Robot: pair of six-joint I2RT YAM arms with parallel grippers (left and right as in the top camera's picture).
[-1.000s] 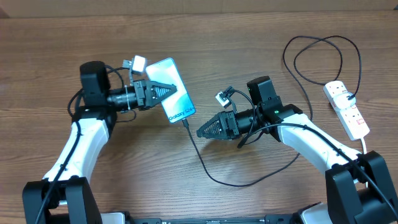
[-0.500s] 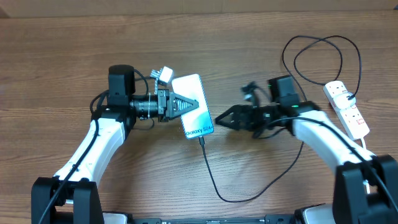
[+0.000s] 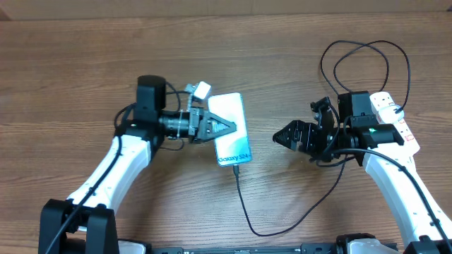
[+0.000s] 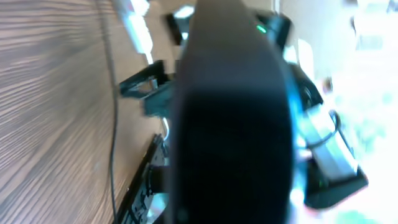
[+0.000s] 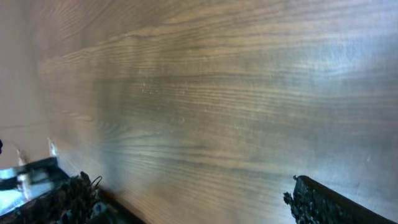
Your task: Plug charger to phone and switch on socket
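Observation:
The phone (image 3: 237, 111), with its blue-teal screen up, is held at its left edge by my left gripper (image 3: 227, 128), which is shut on it. In the left wrist view the phone (image 4: 233, 124) is a dark blur filling the middle. The black charger cable (image 3: 244, 204) is joined to the phone's bottom edge by its connector (image 3: 236, 168). It loops along the table's front and up to the right. My right gripper (image 3: 281, 137) is open and empty, right of the phone and apart from it. Its fingers (image 5: 193, 199) stand wide over bare wood. The white socket strip (image 3: 407, 139) lies at the far right, partly under my right arm.
Loose loops of the black cable (image 3: 364, 60) lie at the back right, above the strip. The thin cable also shows in the left wrist view (image 4: 114, 112) on the wooden table (image 3: 85, 49).
My left gripper has carried the phone to the right, dragging the cable with it. My right arm has drawn back to the right, toward the socket strip.

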